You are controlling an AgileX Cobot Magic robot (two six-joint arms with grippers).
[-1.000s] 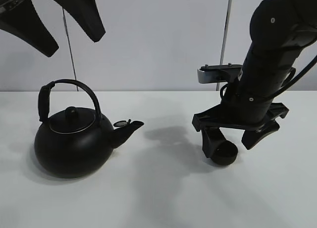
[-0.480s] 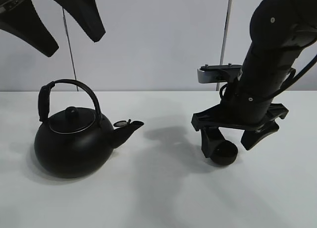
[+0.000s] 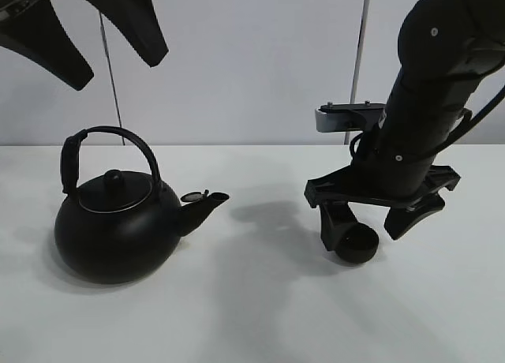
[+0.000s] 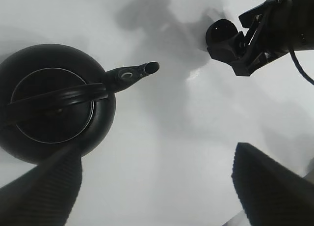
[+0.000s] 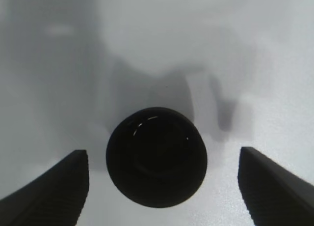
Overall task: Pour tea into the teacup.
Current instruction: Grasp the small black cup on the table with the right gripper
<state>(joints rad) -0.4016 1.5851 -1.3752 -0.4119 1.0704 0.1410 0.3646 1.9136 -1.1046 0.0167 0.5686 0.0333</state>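
Teacup (image 3: 357, 243) sits on counter (image 3: 252, 316), well apart from kettle (image 3: 114, 229). Right tool (image 3: 371, 223) down low, spread wide on both sides of teacup, not touching, maybe to hold it steady. Left tool (image 3: 117, 69) high over kettle, wide open, empty, likely to grab handle.

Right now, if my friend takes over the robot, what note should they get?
Left hand: open, empty, high above the kettle.
Right hand: open, one finger on each side of the teacup, not gripping it.
Kettle: on the table, left side, lid on, spout toward the teacup.
Teacup: upright on the table, right side.
Done: kettle not lifted; no pouring visible.
Left: probably grip the kettle's handle, lift, and tip tea into the teacup.
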